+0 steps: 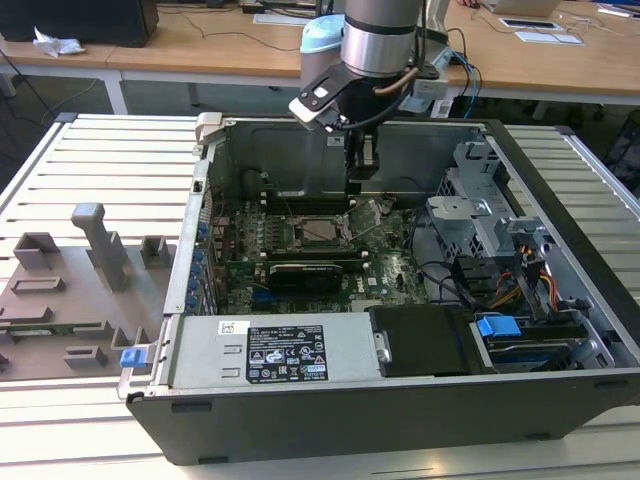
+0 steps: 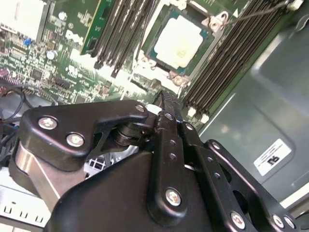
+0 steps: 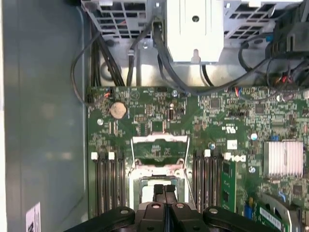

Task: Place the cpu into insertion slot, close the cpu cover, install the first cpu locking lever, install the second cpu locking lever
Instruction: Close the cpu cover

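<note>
The cpu lies flat in the insertion slot, its pale silvery top facing up; in the exterior view the slot sits mid-board. The cpu cover stands raised and open on its hinge, beside the slot. A thin wire locking lever sticks up free past the slot's corner. My gripper hovers above the board at the cover side of the slot, fingers pressed together with nothing between them. In the exterior view the gripper hangs near the case's back wall.
The open computer case has tall walls around the board. Black memory slots flank the socket on both sides. A drive cage and cables lie at the exterior view's right, and a power supply at the front. Grey fixtures stand on the table.
</note>
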Motion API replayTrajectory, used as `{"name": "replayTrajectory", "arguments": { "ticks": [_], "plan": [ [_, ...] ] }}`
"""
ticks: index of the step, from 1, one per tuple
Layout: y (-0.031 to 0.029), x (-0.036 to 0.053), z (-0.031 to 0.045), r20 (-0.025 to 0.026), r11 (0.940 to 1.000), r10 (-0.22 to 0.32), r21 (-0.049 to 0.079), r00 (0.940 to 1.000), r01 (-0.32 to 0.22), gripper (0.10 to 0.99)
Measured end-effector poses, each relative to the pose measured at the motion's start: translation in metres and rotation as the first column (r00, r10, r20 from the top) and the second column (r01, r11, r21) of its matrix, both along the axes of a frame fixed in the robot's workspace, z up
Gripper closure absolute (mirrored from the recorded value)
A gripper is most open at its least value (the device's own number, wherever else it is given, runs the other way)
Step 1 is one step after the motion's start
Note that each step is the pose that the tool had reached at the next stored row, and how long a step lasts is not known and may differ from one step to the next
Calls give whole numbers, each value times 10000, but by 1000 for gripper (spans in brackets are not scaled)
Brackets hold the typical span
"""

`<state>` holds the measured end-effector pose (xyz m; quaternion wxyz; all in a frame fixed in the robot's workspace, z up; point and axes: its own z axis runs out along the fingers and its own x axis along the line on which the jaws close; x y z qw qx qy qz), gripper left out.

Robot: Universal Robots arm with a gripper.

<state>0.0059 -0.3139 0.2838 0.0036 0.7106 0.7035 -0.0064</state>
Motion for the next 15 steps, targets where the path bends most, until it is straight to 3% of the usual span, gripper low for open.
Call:
{"name": "replayTrajectory", "arguments": {
  "ticks": [5, 15],
  "plan": [
    [1, 115, 0, 0, 10000, -1, -3, 10000, 1, 980],
    [20, 572, -1, -14, 10000, 0, -53, 10000, 0, 980]
  ]
}}
